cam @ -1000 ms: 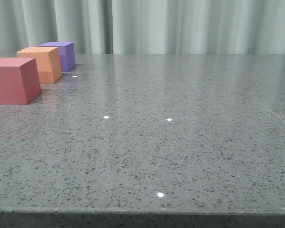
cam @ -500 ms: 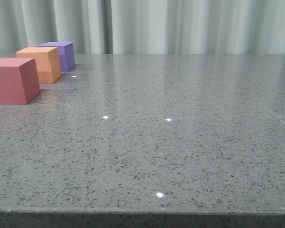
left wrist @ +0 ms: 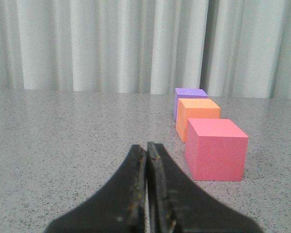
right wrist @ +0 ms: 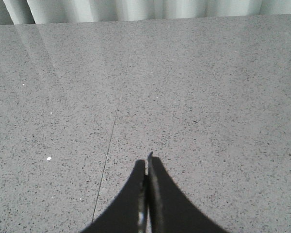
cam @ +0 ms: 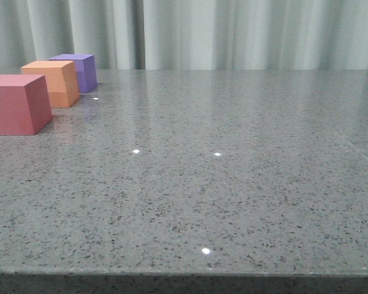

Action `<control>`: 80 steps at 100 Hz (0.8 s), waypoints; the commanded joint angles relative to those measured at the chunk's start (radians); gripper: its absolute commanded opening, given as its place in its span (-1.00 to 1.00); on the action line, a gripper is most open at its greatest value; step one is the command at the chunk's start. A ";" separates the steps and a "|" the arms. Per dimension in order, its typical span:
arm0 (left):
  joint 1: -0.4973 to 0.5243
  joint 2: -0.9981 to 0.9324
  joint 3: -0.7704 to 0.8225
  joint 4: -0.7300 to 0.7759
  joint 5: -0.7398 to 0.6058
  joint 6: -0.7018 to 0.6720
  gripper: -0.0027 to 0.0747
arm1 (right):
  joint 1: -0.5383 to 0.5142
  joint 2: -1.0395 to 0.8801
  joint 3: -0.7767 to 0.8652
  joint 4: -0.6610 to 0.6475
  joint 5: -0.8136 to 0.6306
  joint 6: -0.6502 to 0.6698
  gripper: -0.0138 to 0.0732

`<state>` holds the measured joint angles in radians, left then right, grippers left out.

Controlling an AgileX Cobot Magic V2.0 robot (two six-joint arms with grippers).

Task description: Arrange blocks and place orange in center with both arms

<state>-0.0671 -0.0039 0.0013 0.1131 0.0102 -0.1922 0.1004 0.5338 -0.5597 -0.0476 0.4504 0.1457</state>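
Looking along our desk (cam: 233, 184), we see the red block (cam: 15, 104), the orange block (cam: 52, 82) and the purple block (cam: 80, 70) lined up far left. Our left gripper (left wrist: 146, 150) is nearer them; our right gripper (right wrist: 147, 165) sees none. Both jaws are closed, holding nothing.

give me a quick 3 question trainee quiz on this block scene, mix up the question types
1. True or false: the orange cube sits between the red cube and the purple cube in the row.
2. Multiple choice: in its wrist view, the left gripper is A) closed on the red cube, B) closed and empty, C) wide open.
3. Short answer: how many cubes show in the right wrist view, where the right gripper is over the speckled grey table?

Key: 1 true; 2 B; 3 none.
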 commanded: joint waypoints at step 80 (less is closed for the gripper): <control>0.003 -0.036 0.044 -0.010 -0.077 -0.005 -0.98 | -0.072 -0.560 0.528 0.010 -0.518 -0.004 -0.84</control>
<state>-0.0671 -0.0039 0.0013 0.1131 0.0102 -0.1922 0.0486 -0.0108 -0.0327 -0.0357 0.0528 0.1457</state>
